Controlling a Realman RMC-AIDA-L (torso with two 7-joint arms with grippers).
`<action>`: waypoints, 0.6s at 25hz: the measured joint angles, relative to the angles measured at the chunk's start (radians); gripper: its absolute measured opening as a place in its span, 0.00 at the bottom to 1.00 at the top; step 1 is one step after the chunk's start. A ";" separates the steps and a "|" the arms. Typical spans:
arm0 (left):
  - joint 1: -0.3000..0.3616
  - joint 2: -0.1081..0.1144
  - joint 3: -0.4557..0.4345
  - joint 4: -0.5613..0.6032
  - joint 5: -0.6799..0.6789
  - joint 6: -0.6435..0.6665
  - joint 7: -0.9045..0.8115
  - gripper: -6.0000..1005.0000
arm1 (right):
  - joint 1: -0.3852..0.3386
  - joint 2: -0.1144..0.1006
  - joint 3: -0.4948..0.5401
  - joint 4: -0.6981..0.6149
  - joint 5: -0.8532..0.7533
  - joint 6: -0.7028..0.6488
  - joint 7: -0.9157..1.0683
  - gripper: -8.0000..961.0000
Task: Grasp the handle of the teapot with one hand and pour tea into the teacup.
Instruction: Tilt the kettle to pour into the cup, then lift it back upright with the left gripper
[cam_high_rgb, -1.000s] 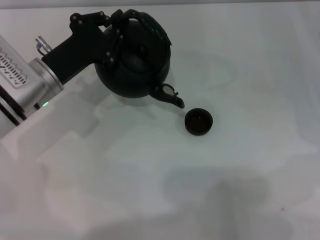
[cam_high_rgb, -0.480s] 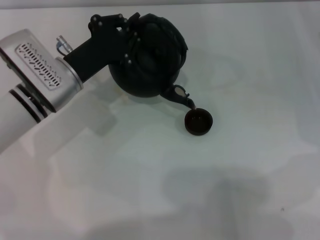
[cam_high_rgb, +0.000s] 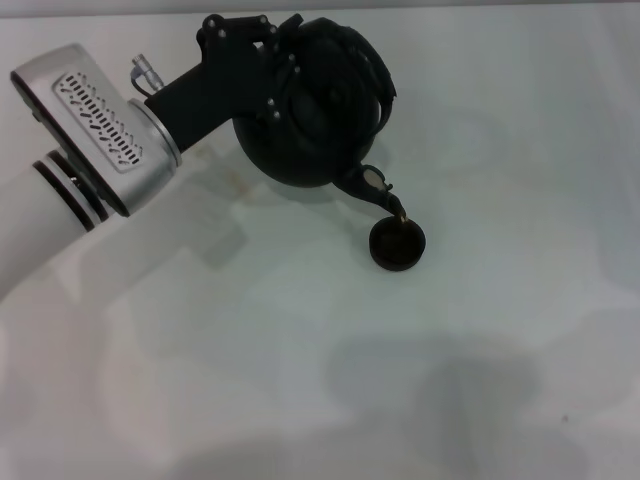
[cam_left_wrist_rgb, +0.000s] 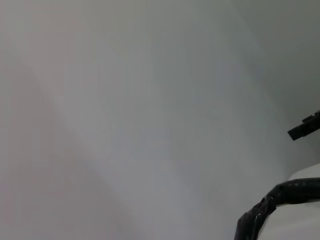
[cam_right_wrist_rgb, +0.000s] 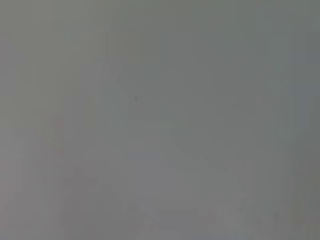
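Your left end effector (cam_high_rgb: 262, 62) is clamped on the handle (cam_high_rgb: 345, 45) of the teapot (cam_high_rgb: 315, 115), at the far left-centre of the pale tabletop (cam_high_rgb: 300, 340) in the head view. The pot hangs tilted, spout (cam_high_rgb: 375, 190) pointing down and toward you, body raised behind it. The tip of the spout sits right over the far rim of the teacup (cam_high_rgb: 397, 244), and a thin brownish thread of tea (cam_high_rgb: 402, 216) shows between the spout tip and the cup's mouth. The cup stands upright on the tabletop, just in front of and to the right of the pot; its inside looks dark, and you cannot tell from this angle how full it is. The teapot's lid is turned away behind the end effector's black links, so how it sits cannot be made out.

The silver forearm (cam_high_rgb: 90, 130) of the left arm comes in from the left edge and runs up to the black wrist at the pot's top.

In the left wrist view you see only a curved stretch of the black handle (cam_left_wrist_rgb: 272, 202) at one corner against plain pale surface, plus a small black piece (cam_left_wrist_rgb: 305, 127) at the edge; the cup does not appear there.

The right wrist view shows only a blank grey surface, and the right arm and its end effector are nowhere in the head view.
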 joint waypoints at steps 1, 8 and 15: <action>-0.001 0.000 0.000 0.000 0.006 0.000 0.000 0.12 | 0.000 0.000 0.000 0.000 0.000 0.000 0.000 0.91; -0.003 0.002 0.000 0.000 0.019 0.000 0.011 0.12 | 0.000 0.000 0.002 0.000 0.001 0.000 0.000 0.91; 0.000 0.002 0.000 0.000 0.020 0.002 0.012 0.12 | 0.000 0.000 0.002 0.000 0.001 0.004 0.002 0.91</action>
